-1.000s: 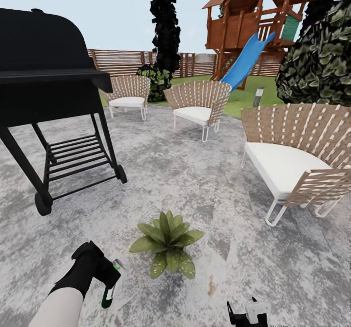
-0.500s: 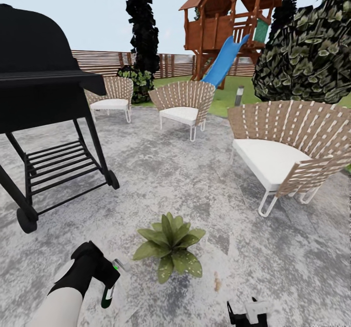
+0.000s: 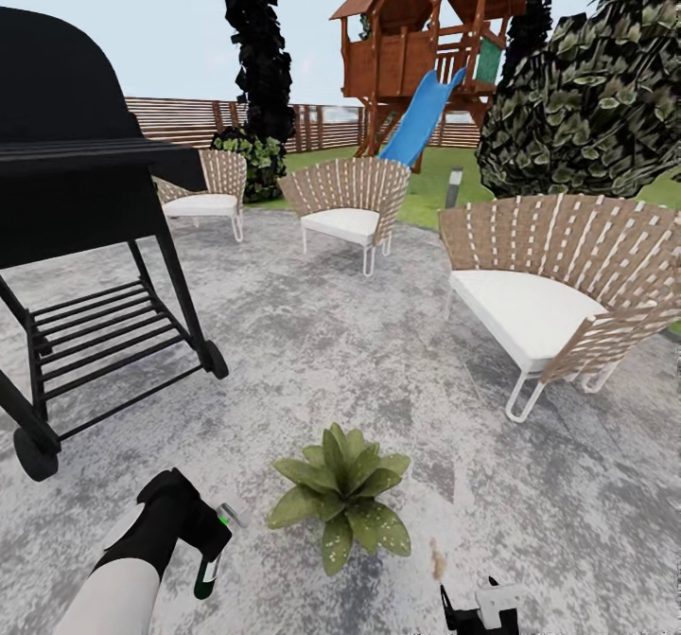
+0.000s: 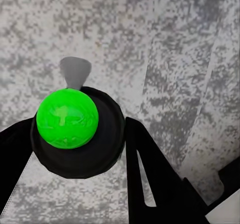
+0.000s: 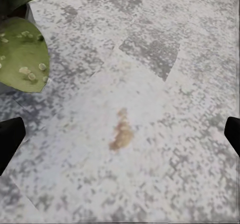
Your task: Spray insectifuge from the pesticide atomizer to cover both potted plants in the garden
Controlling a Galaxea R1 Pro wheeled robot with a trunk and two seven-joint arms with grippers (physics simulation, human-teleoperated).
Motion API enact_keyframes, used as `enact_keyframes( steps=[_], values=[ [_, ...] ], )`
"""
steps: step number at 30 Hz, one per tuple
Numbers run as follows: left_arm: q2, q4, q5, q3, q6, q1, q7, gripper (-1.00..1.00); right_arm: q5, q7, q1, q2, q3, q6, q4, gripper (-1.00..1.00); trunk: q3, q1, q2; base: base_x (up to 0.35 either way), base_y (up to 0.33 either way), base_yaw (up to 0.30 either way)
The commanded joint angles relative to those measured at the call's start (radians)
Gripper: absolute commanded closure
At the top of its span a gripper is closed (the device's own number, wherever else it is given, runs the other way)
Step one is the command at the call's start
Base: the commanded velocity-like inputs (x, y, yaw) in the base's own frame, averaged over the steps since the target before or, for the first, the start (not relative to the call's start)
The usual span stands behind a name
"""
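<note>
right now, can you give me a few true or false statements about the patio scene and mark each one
1. The left hand holds the pesticide atomizer. True.
2. The potted plant stands on grass. False: it stands on the grey paved patio.
3. The slide on the wooden playhouse is red. False: it is blue.
4. A black grill stands left of the plant in the head view. True.
5. The right hand grips a leaf. False: its fingers are apart with nothing between them, over a brown stain.
6. Three wicker chairs with white cushions, such as the nearest chair, sit on the patio. True.
</note>
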Motion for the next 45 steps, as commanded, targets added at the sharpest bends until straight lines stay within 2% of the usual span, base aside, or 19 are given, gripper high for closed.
enact_keyframes(
  steps=[1, 9, 15, 22, 28, 30, 35, 37, 38, 40, 41, 43, 45],
  values=[
    [-0.001, -0.002, -0.004, 0.005, 0.008, -0.001, -0.006, 1.00, -0.008, -0.003, -0.001, 0.000, 0.009, -0.002, 0.001, -1.00, -0.001, 0.000, 0.000, 0.005, 0.003, -0.250],
    [0.002, -0.002, -0.007, 0.006, 0.008, 0.001, 0.001, 1.00, -0.008, -0.003, -0.001, 0.000, 0.009, -0.002, 0.001, -1.00, -0.001, 0.000, 0.000, 0.001, 0.000, -0.210],
    [0.037, -0.002, -0.005, 0.008, 0.009, 0.024, 0.060, 1.00, -0.008, -0.003, -0.001, 0.000, 0.009, -0.002, 0.001, -1.00, -0.001, 0.000, 0.000, 0.000, 0.000, -0.020],
    [0.035, 0.000, -0.007, 0.003, 0.007, 0.027, 0.064, 1.00, -0.008, -0.003, -0.001, 0.000, 0.009, -0.002, 0.001, -1.00, -0.001, 0.000, 0.000, 0.000, 0.143, -0.001],
    [0.033, 0.024, -0.006, 0.001, 0.002, 0.030, 0.062, 1.00, -0.008, -0.003, -0.001, 0.000, 0.009, -0.002, 0.001, -1.00, -0.001, 0.000, 0.000, 0.000, 0.104, -0.233],
    [0.035, 0.041, -0.006, -0.022, 0.003, 0.030, 0.062, 1.00, -0.008, -0.003, -0.001, 0.000, 0.009, -0.002, 0.001, -1.00, -0.001, 0.000, 0.000, 0.000, 0.002, -0.267],
    [0.034, 0.064, -0.006, -0.030, 0.002, 0.030, 0.063, 1.00, -0.008, -0.003, -0.001, 0.000, 0.009, -0.002, 0.001, -1.00, -0.001, 0.000, 0.000, 0.000, 0.000, -0.221],
    [0.041, 0.082, -0.012, -0.030, 0.001, 0.031, 0.063, 1.00, -0.008, -0.003, -0.001, 0.000, 0.009, -0.002, 0.001, -1.00, -0.001, 0.000, 0.000, 0.000, 0.000, -0.040],
    [0.050, 0.094, -0.026, -0.030, 0.000, 0.037, 0.062, 1.00, -0.008, -0.003, -0.001, 0.000, 0.009, -0.002, 0.001, -1.00, -0.001, 0.000, 0.000, 0.000, 0.000, -0.016],
    [0.080, 0.105, -0.051, -0.029, -0.003, 0.054, 0.061, 1.00, -0.008, -0.003, -0.001, 0.000, 0.009, -0.002, 0.001, -1.00, -0.001, 0.000, 0.000, 0.000, 0.000, -0.007],
    [0.088, 0.107, -0.053, -0.028, -0.004, 0.058, 0.061, 1.00, -0.008, -0.003, -0.001, 0.000, 0.009, -0.002, 0.001, -1.00, -0.001, 0.000, 0.000, 0.000, 0.000, -0.002],
    [0.092, 0.107, -0.053, -0.028, -0.004, 0.061, 0.061, 1.00, -0.008, -0.003, -0.001, 0.000, 0.009, -0.002, 0.001, -1.00, -0.001, 0.000, 0.000, 0.000, 0.000, -0.001],
    [0.083, 0.097, -0.051, -0.023, 0.000, 0.057, 0.064, 1.00, -0.008, -0.003, -0.001, 0.000, 0.009, -0.002, 0.001, -1.00, -0.001, 0.000, 0.000, 0.000, 0.000, 0.000]
  ],
)
